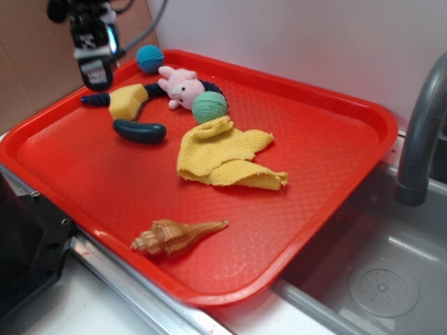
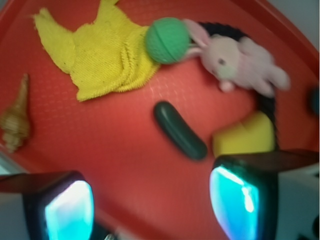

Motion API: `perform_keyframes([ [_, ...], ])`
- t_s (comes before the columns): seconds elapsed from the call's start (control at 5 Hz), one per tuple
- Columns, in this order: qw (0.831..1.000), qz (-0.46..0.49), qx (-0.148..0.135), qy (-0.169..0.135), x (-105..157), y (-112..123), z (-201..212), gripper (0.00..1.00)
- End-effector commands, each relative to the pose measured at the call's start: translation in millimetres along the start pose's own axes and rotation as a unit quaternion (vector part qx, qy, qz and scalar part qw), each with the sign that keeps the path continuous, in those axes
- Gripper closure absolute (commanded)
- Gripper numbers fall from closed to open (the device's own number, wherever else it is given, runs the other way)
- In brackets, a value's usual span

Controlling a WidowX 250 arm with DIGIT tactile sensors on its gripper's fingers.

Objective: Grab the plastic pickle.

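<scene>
My hand (image 1: 94, 73) hangs above the tray's (image 1: 335, 98) far left corner, fingers (image 2: 240, 197) apart and empty. I see the pickle (image 1: 140, 131) flat on the tray, just beside the sponge (image 1: 128, 102), between it and the yellow cloth (image 1: 223, 153).

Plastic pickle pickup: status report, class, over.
Gripper open, empty, above the tray's far-left corner. Dark green glossy plastic pickle lies free on red plastic tray. Yellow sponge wedge close beside it.
</scene>
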State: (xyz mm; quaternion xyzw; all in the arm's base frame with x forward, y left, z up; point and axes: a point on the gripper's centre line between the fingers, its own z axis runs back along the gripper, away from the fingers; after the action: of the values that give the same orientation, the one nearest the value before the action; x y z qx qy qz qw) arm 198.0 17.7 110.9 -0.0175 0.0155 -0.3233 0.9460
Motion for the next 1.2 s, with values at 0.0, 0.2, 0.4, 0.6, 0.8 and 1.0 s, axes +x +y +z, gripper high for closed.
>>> perform_keyframes([
  [0.0, 0.995, -0.074, 0.07, -0.002, 12, 7, -49, 0.0],
  [0.2, 0.998, -0.027, 0.06, -0.015, 10, 24, -80, 0.0],
  [0.4, 0.998, -0.031, 0.051, 0.015, 8, 22, -94, 0.0],
  [0.6, 0.999, -0.007, 0.038, 0.009, 6, 24, -97, 0.17],
  [0.8, 0.999, 0.01, 0.033, -0.013, 2, 24, -89, 1.0],
  [1.0, 0.998, 0.021, 0.048, -0.03, 0, 19, -64, 1.0],
])
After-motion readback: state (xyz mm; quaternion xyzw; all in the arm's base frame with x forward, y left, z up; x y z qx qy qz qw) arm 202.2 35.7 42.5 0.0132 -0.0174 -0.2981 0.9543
